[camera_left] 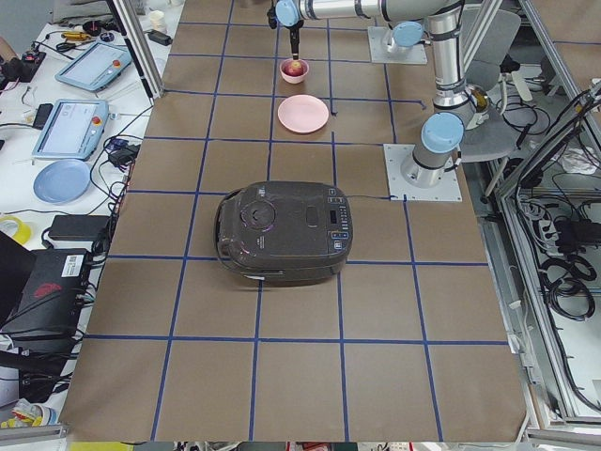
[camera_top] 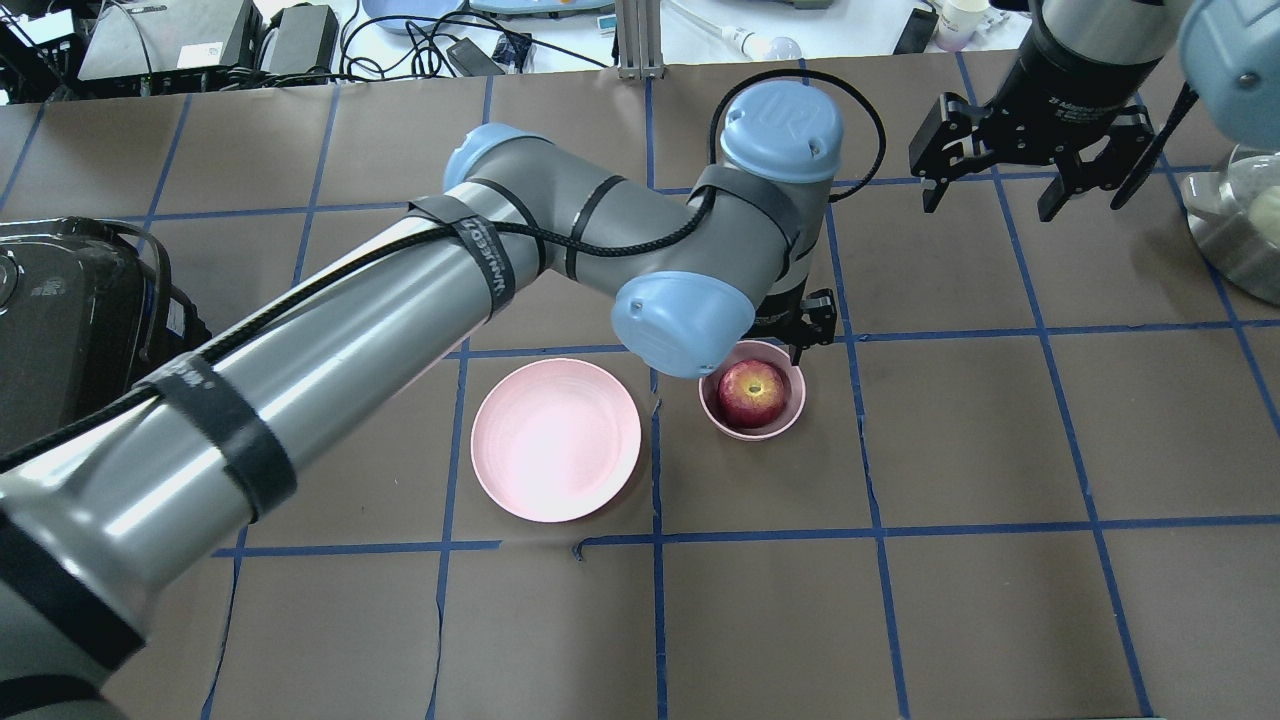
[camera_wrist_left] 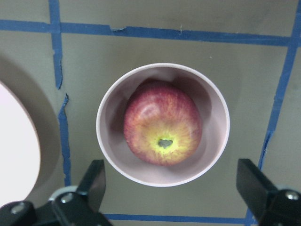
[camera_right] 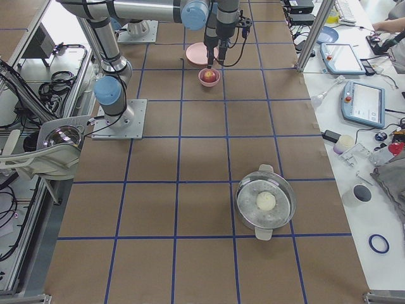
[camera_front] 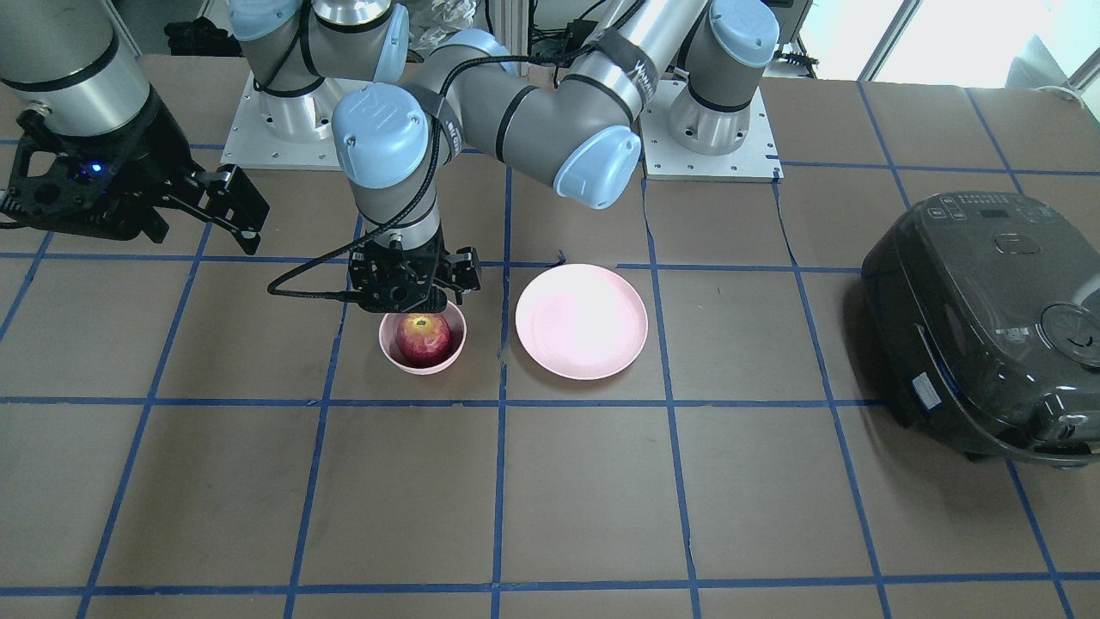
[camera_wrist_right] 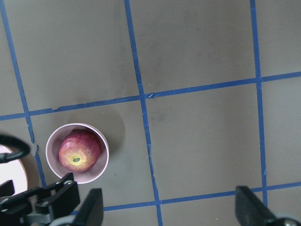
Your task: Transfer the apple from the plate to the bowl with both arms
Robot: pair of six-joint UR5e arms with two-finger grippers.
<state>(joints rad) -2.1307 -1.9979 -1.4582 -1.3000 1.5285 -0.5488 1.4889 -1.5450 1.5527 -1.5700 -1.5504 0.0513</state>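
The red apple [camera_front: 423, 337] [camera_top: 752, 392] [camera_wrist_left: 162, 129] lies in the small pink bowl [camera_front: 384, 348] [camera_top: 791, 414] [camera_wrist_left: 107, 141], stem dimple up. The wide pink plate [camera_front: 581, 321] [camera_top: 556, 440] stands bare beside the bowl. My left gripper [camera_front: 412, 297] [camera_wrist_left: 171, 181] hangs straight above the bowl, open and empty, with its fingers [camera_wrist_left: 95, 175] apart on either side of the rim. My right gripper [camera_top: 1030, 195] [camera_wrist_right: 169, 202] is open and empty, raised well away from the bowl. The right wrist view also shows the apple [camera_wrist_right: 79, 150] in the bowl.
A dark rice cooker [camera_front: 988, 318] [camera_top: 60, 320] stands at the table end on my left. A metal pot [camera_right: 266, 201] [camera_top: 1235, 230] with a white ball in it stands on my right. The left arm [camera_top: 450, 280] reaches across above the plate.
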